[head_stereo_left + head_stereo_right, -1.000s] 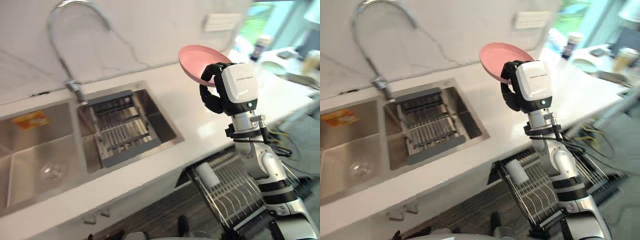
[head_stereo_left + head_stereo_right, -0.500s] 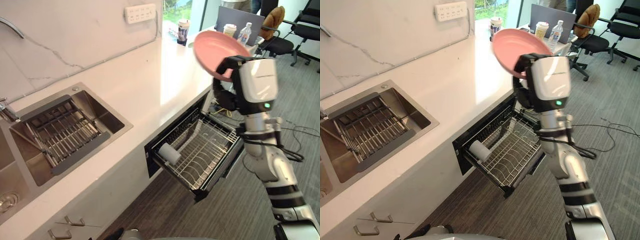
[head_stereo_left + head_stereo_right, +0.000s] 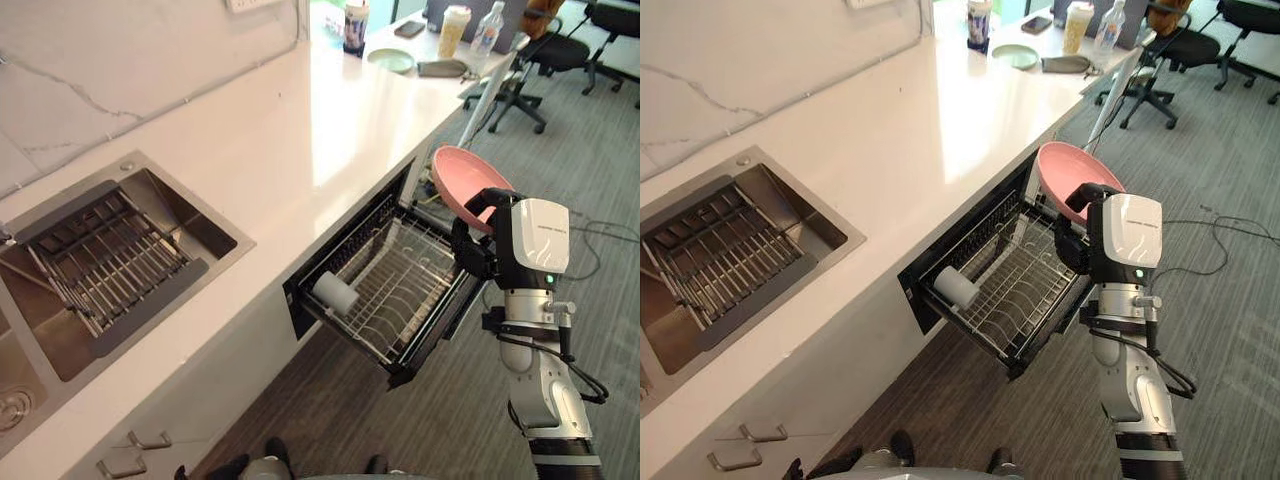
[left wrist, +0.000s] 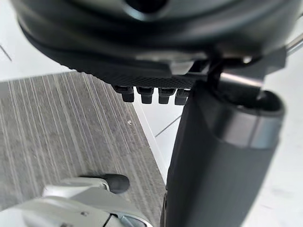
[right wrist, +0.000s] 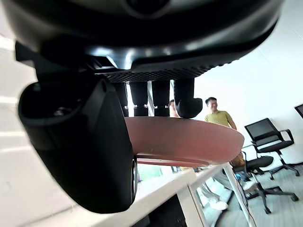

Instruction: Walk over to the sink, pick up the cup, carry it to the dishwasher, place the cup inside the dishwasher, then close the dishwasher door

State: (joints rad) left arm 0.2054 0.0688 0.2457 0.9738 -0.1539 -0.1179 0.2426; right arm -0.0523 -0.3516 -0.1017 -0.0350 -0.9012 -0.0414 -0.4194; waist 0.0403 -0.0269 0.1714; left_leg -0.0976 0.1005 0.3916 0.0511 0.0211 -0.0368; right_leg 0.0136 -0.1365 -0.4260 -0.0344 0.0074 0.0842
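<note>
Flanking grey carpet floor (image 3: pixel 600 330): white stone bench (image 3: pixel 300 130), steel sink (image 3: pixel 200 225) toward left end. Lying sideways in near-left corner of pulled-out wire dishwasher rack (image 3: pixel 410 300): white cylindrical cup (image 3: pixel 335 293). Clutching round pink plate (image 3: pixel 462 183), sitting lower than before: right hand (image 3: pixel 470 250). Left hand (image 4: pixel 142 47): open, empty.

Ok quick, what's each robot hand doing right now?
Left hand: open, fingers relaxed, holding nothing.
Right hand: shut on the pink plate.
</note>
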